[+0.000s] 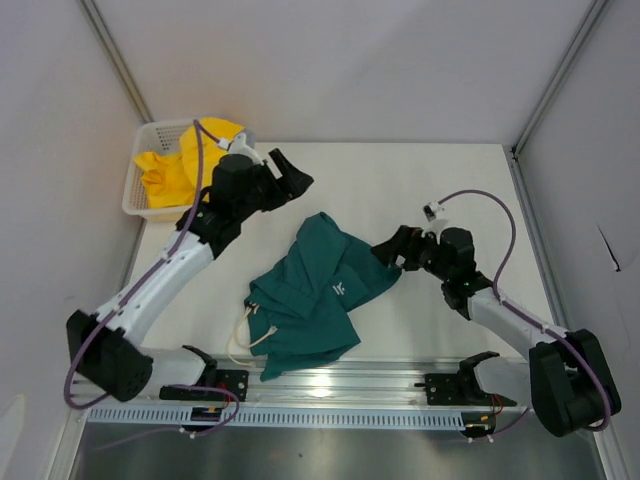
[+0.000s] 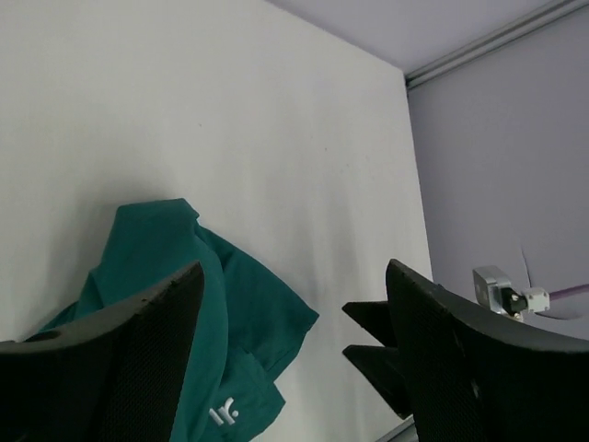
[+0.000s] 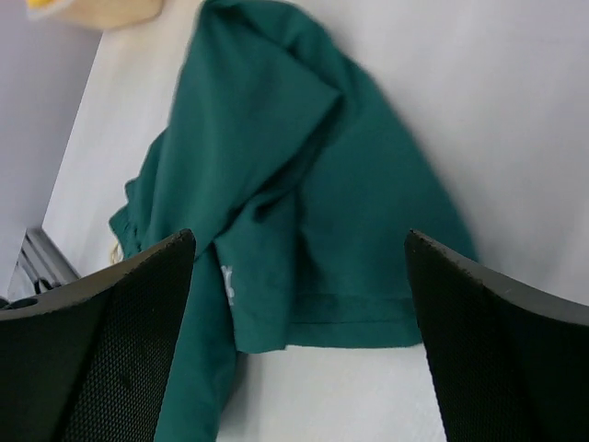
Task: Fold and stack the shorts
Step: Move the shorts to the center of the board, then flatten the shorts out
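The dark teal shorts (image 1: 310,290) lie crumpled in the middle of the table, their white drawstring (image 1: 246,336) trailing at the near left. The yellow shorts (image 1: 172,168) sit bunched in the basket. My left gripper (image 1: 297,178) hangs open above the table, behind the teal shorts (image 2: 230,304), holding nothing. My right gripper (image 1: 386,253) is open at the shorts' right hem. In the right wrist view that hem (image 3: 368,313) lies between the fingertips of the right gripper (image 3: 299,345), with bare table below it. The left gripper (image 2: 294,354) also faces the right gripper (image 2: 382,354).
A white mesh basket (image 1: 131,200) stands at the far left corner of the table. A metal rail (image 1: 330,385) with both arm bases runs along the near edge. Grey walls and frame posts (image 1: 555,80) close in the back and sides.
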### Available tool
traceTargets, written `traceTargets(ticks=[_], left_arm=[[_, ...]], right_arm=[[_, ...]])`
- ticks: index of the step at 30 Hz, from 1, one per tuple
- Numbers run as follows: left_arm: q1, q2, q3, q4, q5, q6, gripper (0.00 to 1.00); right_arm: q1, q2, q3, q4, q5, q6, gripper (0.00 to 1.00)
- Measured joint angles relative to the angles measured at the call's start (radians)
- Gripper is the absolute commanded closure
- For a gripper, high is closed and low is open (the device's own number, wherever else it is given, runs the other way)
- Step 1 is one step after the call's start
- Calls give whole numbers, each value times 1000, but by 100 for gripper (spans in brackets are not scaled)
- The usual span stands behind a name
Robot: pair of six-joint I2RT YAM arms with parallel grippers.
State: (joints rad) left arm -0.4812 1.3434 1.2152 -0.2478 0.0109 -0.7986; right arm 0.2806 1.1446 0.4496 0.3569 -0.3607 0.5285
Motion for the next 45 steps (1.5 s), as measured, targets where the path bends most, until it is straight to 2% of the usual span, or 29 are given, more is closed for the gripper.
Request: traceTargets(ticks=[3, 6, 8, 12, 17, 23, 30, 37, 39, 40, 42, 43, 44, 45], left_arm=[[0, -129, -39, -46, -9, 51, 17], [-10, -240, -93, -130, -26, 100, 17], [-23, -286, -132, -191, -36, 124, 17], [-54, -342, -227, -297, -54, 162, 17], [-69, -397, -337, -370, -69, 184, 17], [-106, -410, -395, -370, -69, 198, 19], [-253, -348, -397, -372, -142, 213, 19], [-365, -301, -396, -387, -236, 235, 20], [-390, -289, -396, -389, -257, 238, 20], [-403, -282, -394, -390, -268, 240, 20], [-429, -260, -393, -389, -284, 241, 21], [-443, -247, -393, -389, -293, 241, 21], [-457, -232, -392, -389, -303, 241, 21], [-473, -214, -390, -390, -313, 241, 21]], right_arm=[[134, 13, 50, -13, 35, -85, 12], [218, 51, 97, -48, 73, -143, 14], [242, 95, 126, -71, 93, -162, 18], [243, 158, 139, -119, 98, -163, 20], [277, 141, 104, -151, 88, -155, 22], [325, 85, 55, -174, 81, -159, 29], [351, 84, 55, -212, 91, -169, 31], [389, 106, 56, -233, 119, -192, 42], [402, 119, 58, -236, 123, -196, 51], [408, 125, 59, -238, 126, -201, 62], [417, 137, 67, -247, 130, -213, 77], [419, 143, 72, -253, 134, -214, 92], [421, 147, 76, -257, 137, -216, 99], [422, 148, 80, -262, 140, -216, 100]])
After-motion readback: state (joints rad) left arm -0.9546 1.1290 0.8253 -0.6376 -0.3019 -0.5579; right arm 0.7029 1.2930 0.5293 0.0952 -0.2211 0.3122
